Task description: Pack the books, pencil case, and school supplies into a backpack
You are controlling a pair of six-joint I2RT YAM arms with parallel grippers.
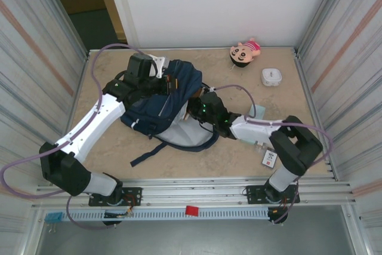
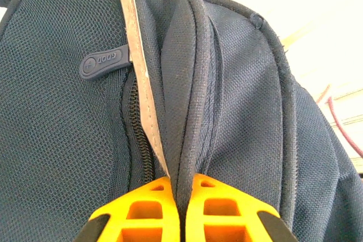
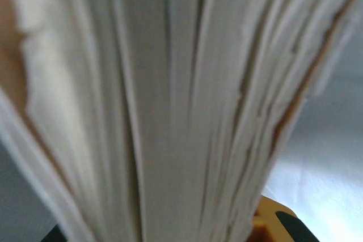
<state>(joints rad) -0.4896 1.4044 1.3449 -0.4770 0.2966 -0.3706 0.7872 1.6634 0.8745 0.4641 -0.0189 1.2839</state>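
The book is gripped in the right gripper. Its fanned page edges sit close before the right wrist camera and one orange finger shows beside them, so I judge the jaws clamped on it at the mouth of the backpack, ready to slide in. The left gripper is pinched tight on the folded rim beside the pale stripe, most likely to hold the opening wide. Out on the table, the pencil case peeks from behind the right arm. The black-and-white packet lies near the right base, and the white box and pink doll sit toward the back.
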